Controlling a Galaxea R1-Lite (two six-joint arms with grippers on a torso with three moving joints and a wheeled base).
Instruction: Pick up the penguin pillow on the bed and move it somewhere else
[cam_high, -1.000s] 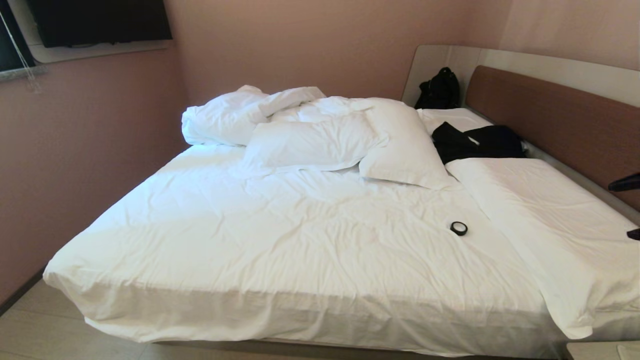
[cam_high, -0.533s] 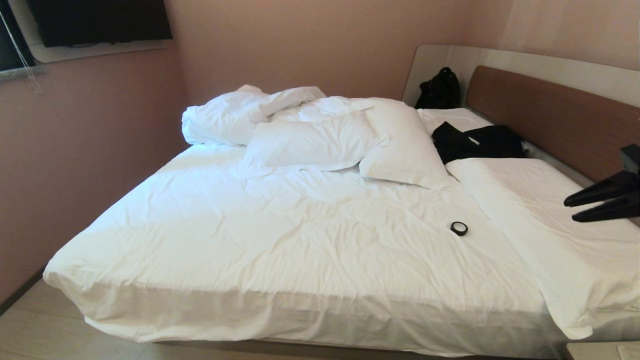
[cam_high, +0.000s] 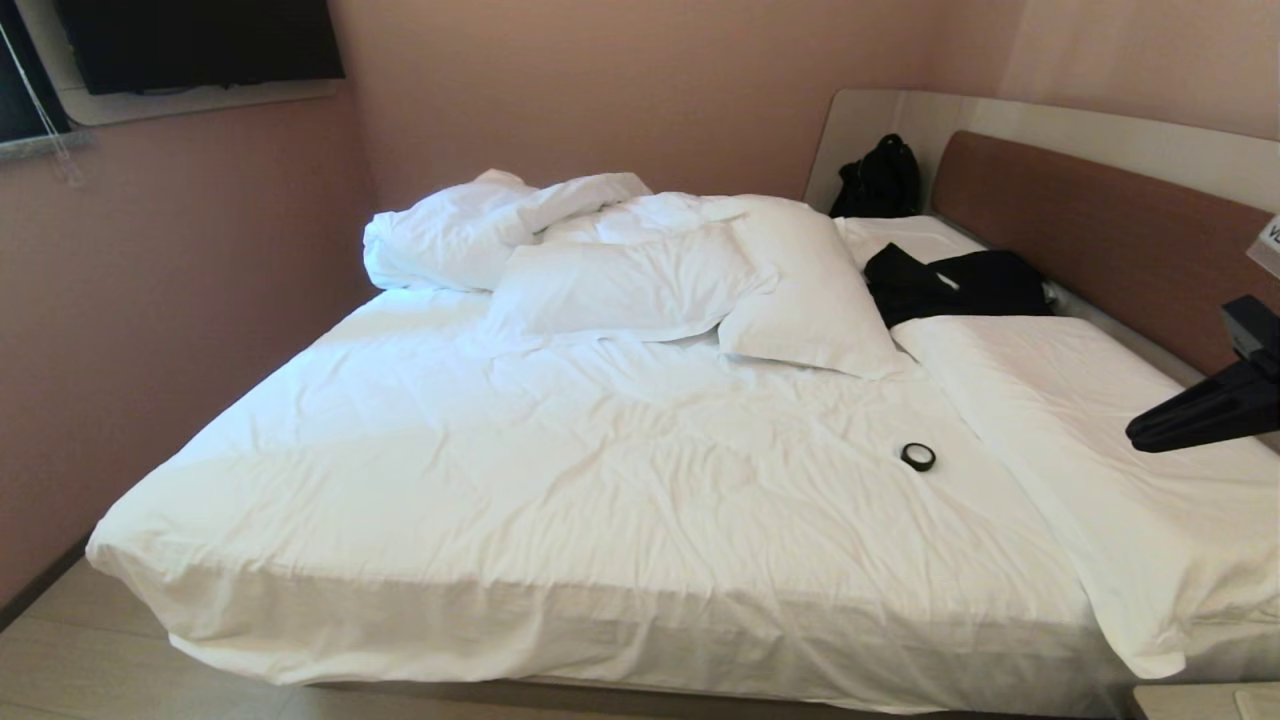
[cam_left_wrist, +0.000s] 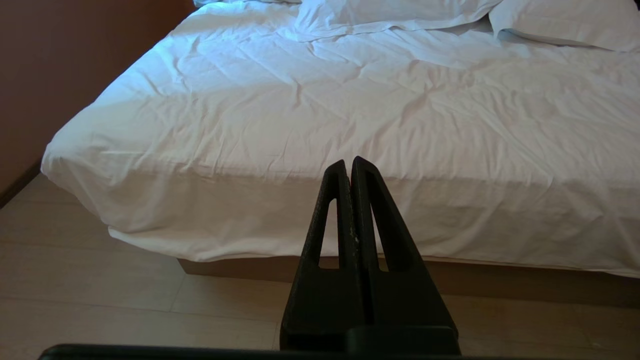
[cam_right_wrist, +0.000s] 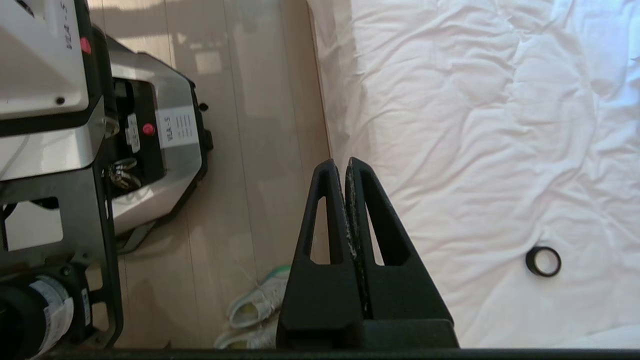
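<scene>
The penguin pillow is out of view in every picture. The bed (cam_high: 560, 470) fills the head view, with rumpled white sheets and a brown headboard (cam_high: 1100, 230) on the right. My right gripper (cam_high: 1135, 438) reaches in from the right edge, above the long white bedding (cam_high: 1090, 450) by the headboard. It is shut with nothing between its fingers. In the right wrist view that same gripper (cam_right_wrist: 345, 162) hangs over the bed's edge and the floor. My left gripper (cam_left_wrist: 348, 161) is shut and empty, parked low in front of the bed's foot.
Two plain white pillows (cam_high: 620, 285) (cam_high: 815, 295) and a bunched duvet (cam_high: 460, 230) lie at the far side. Black clothes (cam_high: 950, 285) and a black bag (cam_high: 878, 178) sit near the headboard. A tape roll (cam_high: 917, 457) (cam_right_wrist: 543, 261) rests on the sheet. Shoes (cam_right_wrist: 252, 307) lie on the floor.
My right gripper has come further into the head view from the right edge, and its fingers have gone from wide apart to shut. Nothing on the bed has moved.
</scene>
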